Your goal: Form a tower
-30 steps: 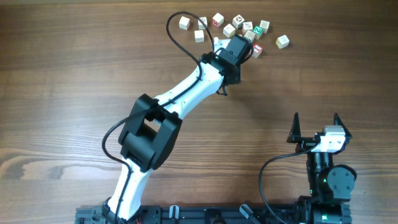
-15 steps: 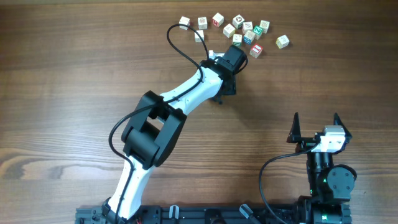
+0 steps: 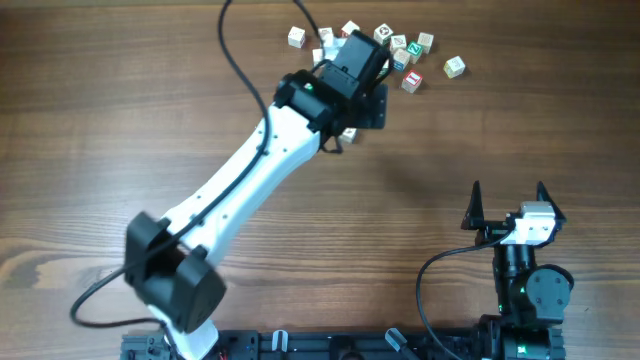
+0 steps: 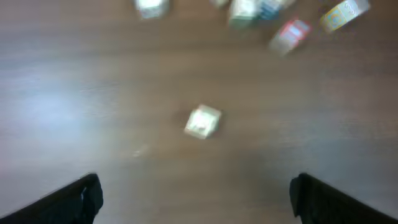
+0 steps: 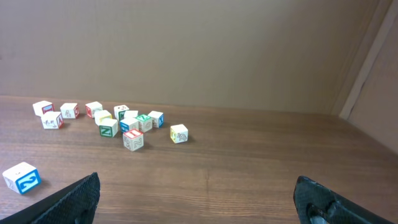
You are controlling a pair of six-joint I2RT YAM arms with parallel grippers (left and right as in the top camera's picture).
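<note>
right gripper [image 3: 507,195] parked near the base, jaws wide, holding nothing. left gripper [image 4: 194,196] reaches out over the table [image 3: 120,120], jaws wide and empty, with one blurry loose cube [image 4: 203,121] lying on the wood under it. no tower stands just beyond in the far scatter of cubes [image 3: 455,66].

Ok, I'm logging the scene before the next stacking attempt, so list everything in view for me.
cubes: about a dozen, pale wood with coloured printed faces, clustered at the table's far side
lone cube: one, pale with a blue face, nearer than the cluster
table: one, brown wood
cables: two, black, one trailing each arm
left gripper: open, above the lone cube
right gripper: open, empty, near right
</note>
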